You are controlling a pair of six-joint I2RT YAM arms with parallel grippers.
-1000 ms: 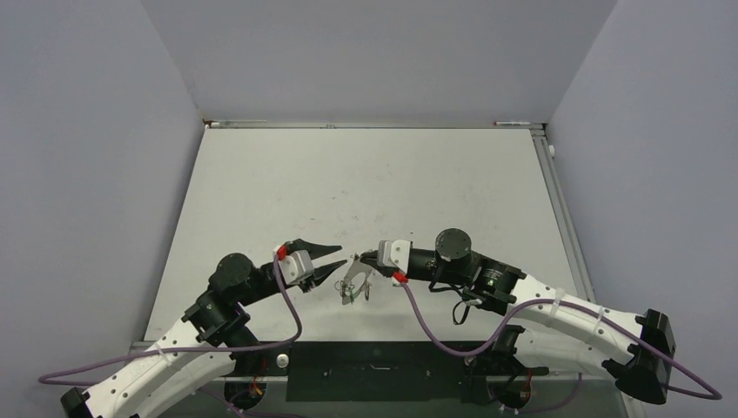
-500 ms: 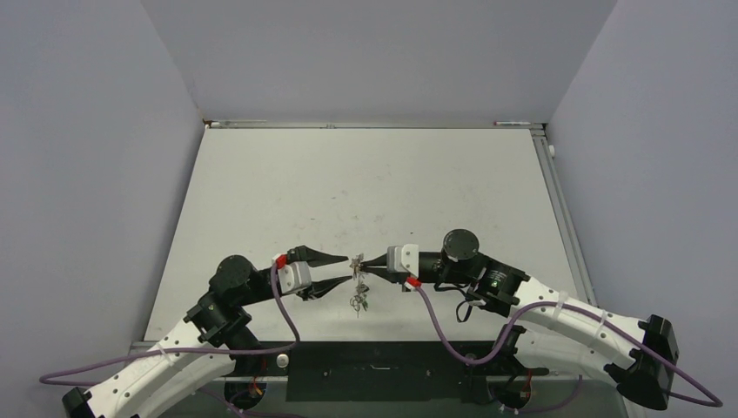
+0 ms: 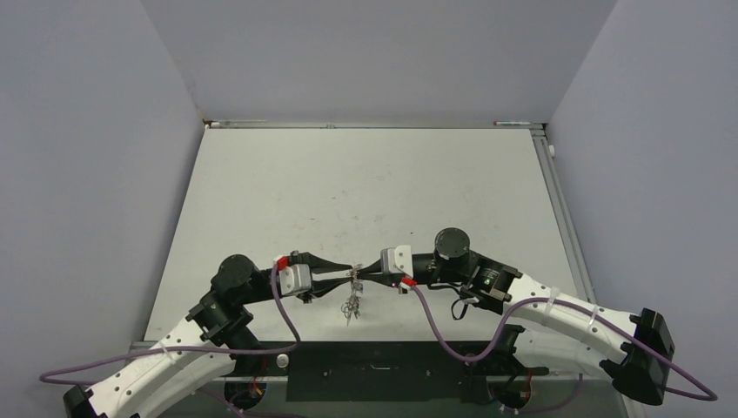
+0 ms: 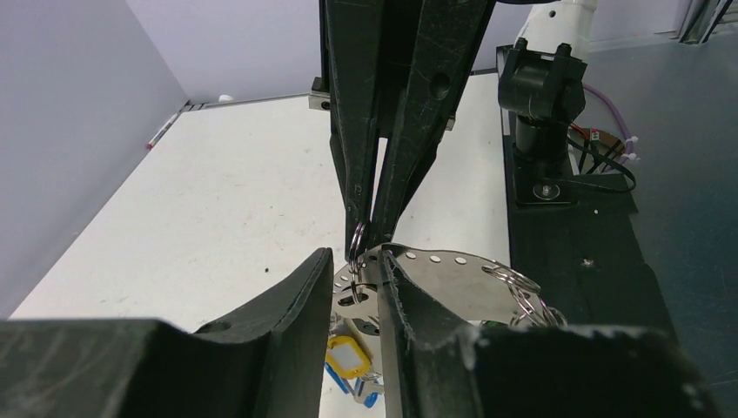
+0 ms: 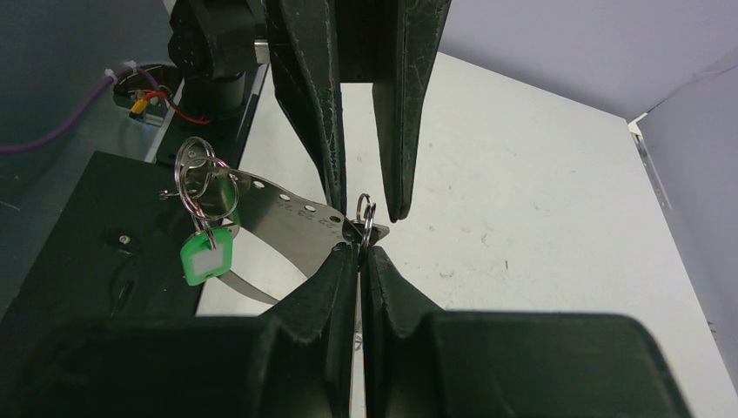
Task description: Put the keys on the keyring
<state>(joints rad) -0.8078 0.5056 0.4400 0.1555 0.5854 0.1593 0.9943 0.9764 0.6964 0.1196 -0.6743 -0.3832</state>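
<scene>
Grey metal makes up the keyring [image 5: 287, 211], which reads here as a thin curved band with a row of small holes. It hangs in the air above the near middle of the desk [image 3: 365, 192], between the two arms. It is probably light, springy and slick, so it should twist away unless it is pinched flat across the band close to its end. The keys [image 3: 351, 305] dangle below it on small loops, a green key [image 5: 207, 258] and a yellow key [image 4: 348, 357] among them, and they will likely swing freely. The right hand [image 5: 358, 251] is fully closed, pinching the band's end where a small split ring [image 5: 366, 212] stands up. The left hand [image 4: 355, 261] is parted narrowly, its fingers straddling that same end; whether they touch it I cannot tell.
</scene>
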